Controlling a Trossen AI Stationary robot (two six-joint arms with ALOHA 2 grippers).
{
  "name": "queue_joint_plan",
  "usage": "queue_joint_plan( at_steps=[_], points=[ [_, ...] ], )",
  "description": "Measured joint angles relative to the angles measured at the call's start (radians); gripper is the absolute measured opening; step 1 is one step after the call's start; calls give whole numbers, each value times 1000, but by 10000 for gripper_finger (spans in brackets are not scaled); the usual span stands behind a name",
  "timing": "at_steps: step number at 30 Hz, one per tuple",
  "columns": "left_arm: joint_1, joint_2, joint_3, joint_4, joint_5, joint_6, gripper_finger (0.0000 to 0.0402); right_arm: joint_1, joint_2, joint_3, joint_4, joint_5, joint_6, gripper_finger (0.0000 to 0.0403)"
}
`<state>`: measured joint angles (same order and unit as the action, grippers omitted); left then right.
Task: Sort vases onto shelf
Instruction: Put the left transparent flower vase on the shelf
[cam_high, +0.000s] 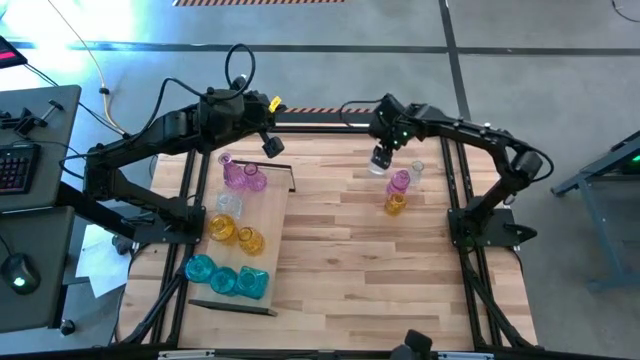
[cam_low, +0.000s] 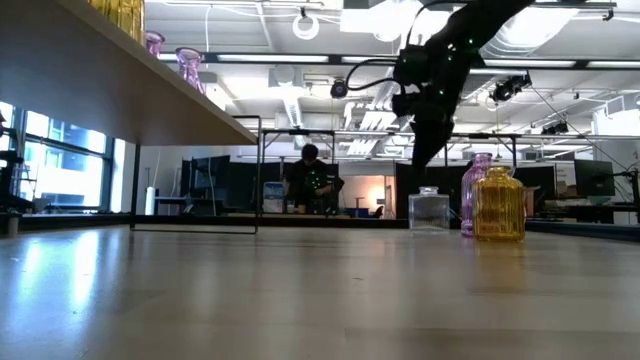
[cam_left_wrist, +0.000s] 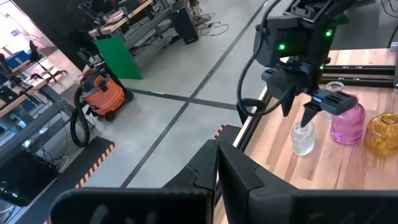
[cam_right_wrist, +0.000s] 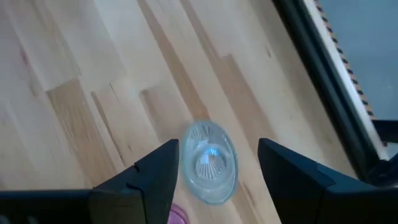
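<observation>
The shelf (cam_high: 268, 235), a light-wood board, lies on the table's left part and carries pink (cam_high: 241, 176), clear (cam_high: 228, 203), amber (cam_high: 223, 229) and teal vases (cam_high: 224, 279). At the far right of the table a small clear vase (cam_right_wrist: 210, 163) stands upright beside a pink vase (cam_left_wrist: 347, 121) and an amber vase (cam_left_wrist: 382, 134). My right gripper (cam_left_wrist: 298, 111) hangs open above the clear vase and points down, one finger to each side of it, apart from it. My left gripper (cam_high: 271, 146) is shut and raised over the shelf's far end.
A second clear vase (cam_high: 417, 170) stands just behind the pink one. Dark frame rails (cam_high: 455, 190) run along the table's right and far edges. Bare wood (cam_high: 340, 250) lies between the shelf and the right-hand vases. A person (cam_low: 312, 180) sits in the room beyond.
</observation>
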<state>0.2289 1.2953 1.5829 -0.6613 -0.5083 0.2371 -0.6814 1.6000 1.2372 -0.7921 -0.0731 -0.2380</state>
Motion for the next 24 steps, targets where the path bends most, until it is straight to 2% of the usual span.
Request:
queue_joint_plan(
  at_steps=[5,11,24],
  points=[
    [0,0,0,-5,0,0,5,-2,11,15,-16,-8,0,216],
    [0,0,0,-41,0,0,5,0,81,15,-86,-17,-3,216],
    [0,0,0,-61,0,0,5,9,178,22,-46,-33,-6,213]
  ],
)
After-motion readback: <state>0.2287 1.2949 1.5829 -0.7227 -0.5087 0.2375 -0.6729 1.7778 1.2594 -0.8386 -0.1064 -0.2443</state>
